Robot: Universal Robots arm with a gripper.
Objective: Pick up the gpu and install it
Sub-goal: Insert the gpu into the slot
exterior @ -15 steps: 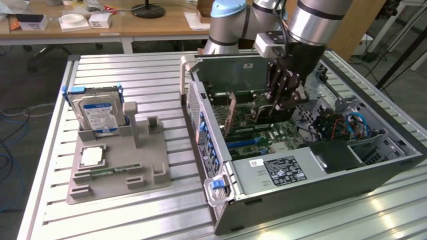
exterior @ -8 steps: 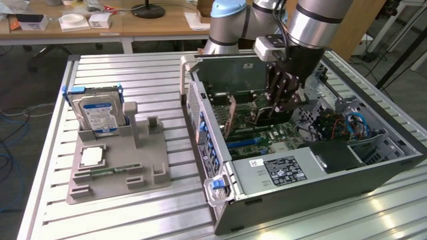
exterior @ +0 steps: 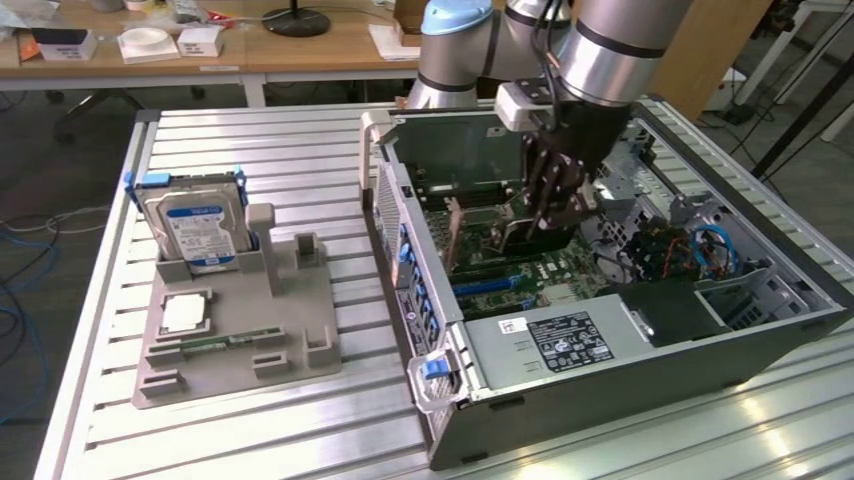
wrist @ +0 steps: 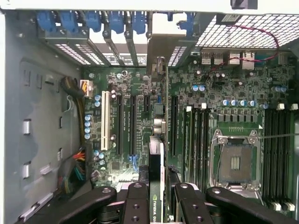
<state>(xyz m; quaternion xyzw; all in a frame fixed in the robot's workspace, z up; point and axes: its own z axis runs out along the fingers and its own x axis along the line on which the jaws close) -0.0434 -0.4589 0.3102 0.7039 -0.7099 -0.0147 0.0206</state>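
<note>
My gripper (exterior: 550, 215) is lowered inside the open computer case (exterior: 747, 300) and is opening around the gpu (exterior: 523, 238). In the wrist view the gpu (wrist: 157, 154) appears edge-on as a thin dark card between my black fingers (wrist: 138, 205), with my gripper (wrist: 161, 207) around its near end. Its silver bracket (wrist: 159, 44) reaches the case's rear slot openings. The card stands upright over the motherboard (wrist: 224, 93), between two long black expansion slots (wrist: 132, 121). Whether its edge sits in a slot I cannot tell.
A grey holder (exterior: 287, 330) on the slatted table carries a silver hard drive (exterior: 198, 232), a processor chip (exterior: 183, 313) and a green memory stick (exterior: 214, 343). Inside the case are the power supply (exterior: 567, 340), blue cables (exterior: 714, 245) and the processor socket (wrist: 236, 161).
</note>
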